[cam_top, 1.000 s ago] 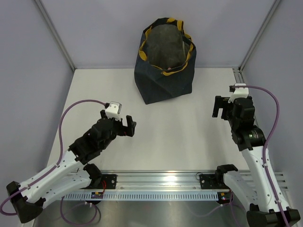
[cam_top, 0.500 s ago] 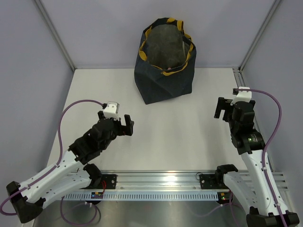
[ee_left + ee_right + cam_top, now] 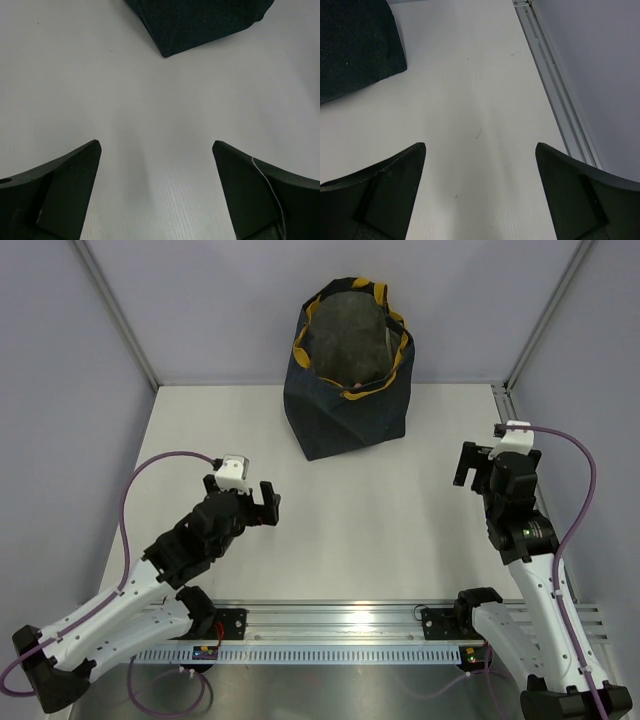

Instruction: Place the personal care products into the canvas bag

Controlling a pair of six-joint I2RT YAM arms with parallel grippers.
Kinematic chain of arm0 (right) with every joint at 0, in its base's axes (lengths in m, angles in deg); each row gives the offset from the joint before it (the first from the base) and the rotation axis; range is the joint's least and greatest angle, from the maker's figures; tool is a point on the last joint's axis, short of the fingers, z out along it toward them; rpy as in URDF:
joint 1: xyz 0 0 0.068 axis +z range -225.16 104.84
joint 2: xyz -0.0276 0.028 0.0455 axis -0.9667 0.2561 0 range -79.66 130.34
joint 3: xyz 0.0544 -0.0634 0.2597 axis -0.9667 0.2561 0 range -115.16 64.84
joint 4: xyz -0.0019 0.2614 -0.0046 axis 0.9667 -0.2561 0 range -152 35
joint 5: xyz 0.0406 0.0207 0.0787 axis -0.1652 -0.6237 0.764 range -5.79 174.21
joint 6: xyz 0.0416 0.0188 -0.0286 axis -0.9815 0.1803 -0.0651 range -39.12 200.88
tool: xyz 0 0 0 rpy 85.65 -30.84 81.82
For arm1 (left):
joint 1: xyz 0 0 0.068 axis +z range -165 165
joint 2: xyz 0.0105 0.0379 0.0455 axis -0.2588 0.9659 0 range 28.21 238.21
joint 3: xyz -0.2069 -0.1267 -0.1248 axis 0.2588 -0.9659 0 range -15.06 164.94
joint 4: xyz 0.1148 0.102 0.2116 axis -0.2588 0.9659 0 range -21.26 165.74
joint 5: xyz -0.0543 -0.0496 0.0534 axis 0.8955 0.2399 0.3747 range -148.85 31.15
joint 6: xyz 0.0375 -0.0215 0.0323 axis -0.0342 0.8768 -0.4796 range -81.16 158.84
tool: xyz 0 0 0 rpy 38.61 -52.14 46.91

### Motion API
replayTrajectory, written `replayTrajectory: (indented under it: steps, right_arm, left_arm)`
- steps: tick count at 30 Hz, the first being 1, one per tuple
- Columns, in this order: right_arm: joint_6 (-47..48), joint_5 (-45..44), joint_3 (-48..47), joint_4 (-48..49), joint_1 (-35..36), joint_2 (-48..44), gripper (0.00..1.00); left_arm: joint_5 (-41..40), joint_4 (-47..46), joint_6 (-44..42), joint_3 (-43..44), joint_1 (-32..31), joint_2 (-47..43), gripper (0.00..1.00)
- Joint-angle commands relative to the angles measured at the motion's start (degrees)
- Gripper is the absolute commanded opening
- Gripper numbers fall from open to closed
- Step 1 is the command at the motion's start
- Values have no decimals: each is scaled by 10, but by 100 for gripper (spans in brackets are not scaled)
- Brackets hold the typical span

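Note:
The canvas bag stands upright at the back middle of the table, dark navy with a mustard rim and grey lining. A small pink spot shows inside its front rim; I cannot tell what it is. No bottles show on the table. My left gripper is open and empty, left of and nearer than the bag. In the left wrist view the bag's base lies ahead. My right gripper is open and empty, right of the bag. It also shows in the right wrist view, with the bag at upper left.
A metal rail runs along the table's right edge, next to the grey wall. An aluminium rail carries both arm bases at the near edge. Grey walls close the back and sides.
My left gripper has drawn back a little toward the near left. My right gripper has shifted slightly right and nearer. Both stay open and empty.

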Motion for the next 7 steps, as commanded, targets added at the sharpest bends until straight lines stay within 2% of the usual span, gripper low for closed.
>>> replayTrajectory:
  steps: [1,7]
  right_arm:
    - [-16,-7,-9,29,-1,9,99]
    - [1,6,2,33,-1,-3,100]
  left_arm:
    - [-33,-11,-6,10,2,-10,99]
    - [-39,-17,-11,9,2,-5,99]
